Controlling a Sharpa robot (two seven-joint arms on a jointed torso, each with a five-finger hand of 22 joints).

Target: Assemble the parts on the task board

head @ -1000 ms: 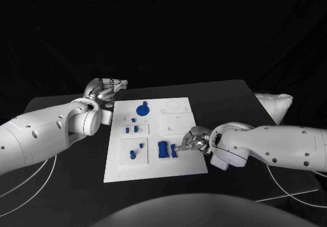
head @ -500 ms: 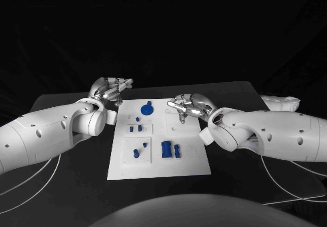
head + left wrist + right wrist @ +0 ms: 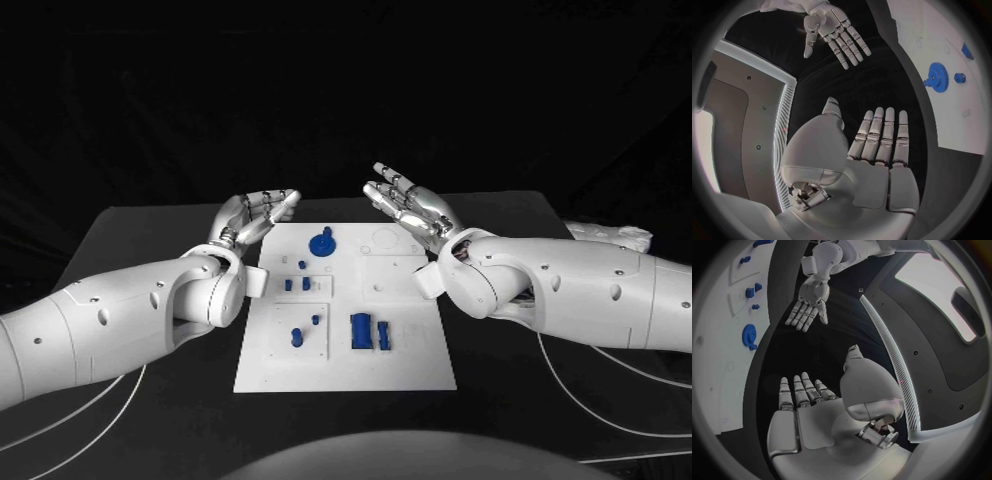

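black cloth hangs behind the black table (image 3: 173,225), and both hands are now lifted off it, which is the big change: a second ago the right hand (image 3: 408,205) was down at the near right part of the board (image 3: 411,335), fingers curled beside the blue parts there; half a second ago it was up over the board's far right area; now it hangs flat and open beyond the far edge, fingers straight and spread, holding nothing. the left hand (image 3: 257,216), which sat curled by the board's far left corner, has also opened and stretched out, palm facing in, empty, just off that corner. the left wrist view confirms it: the left hand's fingers (image 3: 879,137) lie straight side by side with nothing between them, and the right hand opposite (image 3: 832,30) is splayed. the right wrist view shows the same for its own palm (image 3: 817,410). moving outward, the board lies in the middle of the table between the two arms, well apart from both hands. on it the blue gear (image 3: 323,243) stands at the far left, small blue pegs (image 3: 296,284) sit in the middle left block, another small pair (image 3: 304,330) sits in the near left block, and the two blue blocks (image 3: 369,333) stand side by side near the middle. with both hands withdrawn and empty, i judge the assembly either finished or paused; whether every part is fully seated cannot be told.
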